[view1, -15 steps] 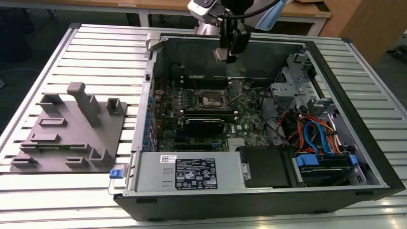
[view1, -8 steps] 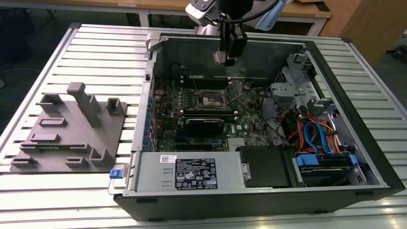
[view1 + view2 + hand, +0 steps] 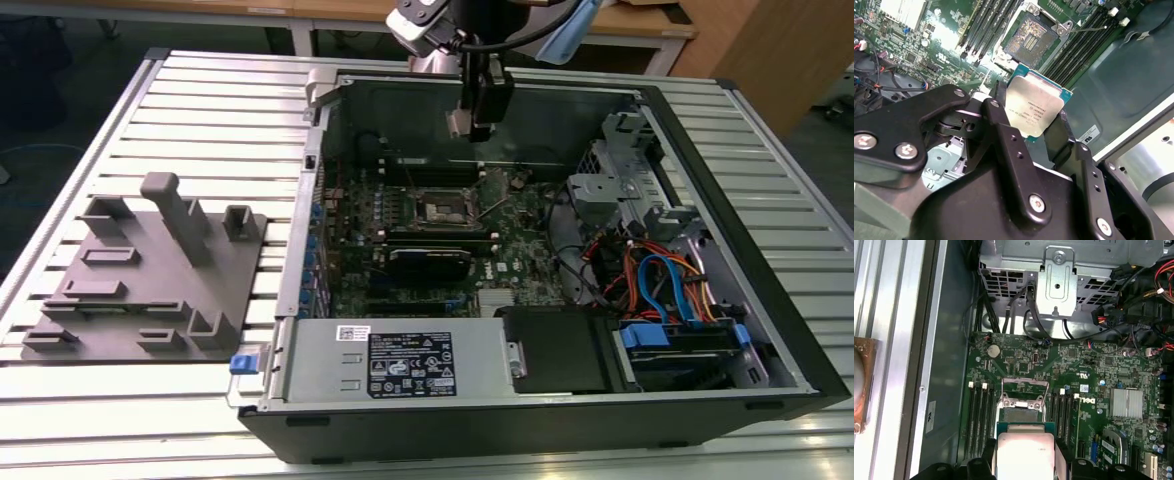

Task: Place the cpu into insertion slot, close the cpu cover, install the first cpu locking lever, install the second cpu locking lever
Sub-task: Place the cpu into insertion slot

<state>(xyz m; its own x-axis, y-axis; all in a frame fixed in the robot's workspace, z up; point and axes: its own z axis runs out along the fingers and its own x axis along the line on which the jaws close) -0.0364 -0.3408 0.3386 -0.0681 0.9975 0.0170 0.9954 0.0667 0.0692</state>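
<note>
My gripper [image 3: 478, 125] hangs above the open computer case, over its far side. It is shut on the cpu [image 3: 1034, 107], a silvery square chip on a green base, held by two opposite edges between black fingers [image 3: 1004, 130]. The first wrist view shows the cpu [image 3: 1025, 452] well above the insertion slot [image 3: 1023, 414], with air between them. That slot [image 3: 441, 208] is a dark square recess with a metal rim [image 3: 1029, 40] in the green board. The cpu cover [image 3: 1004, 390] is swung open beside the slot.
Black memory slots [image 3: 979, 415] flank the socket on both sides. A metal drive cage [image 3: 607, 185] and bundled cables [image 3: 654, 280] fill the case toward the exterior view's right. The power supply [image 3: 387, 360] lies along the near edge. A grey fixture block [image 3: 147, 270] sits on the slatted table.
</note>
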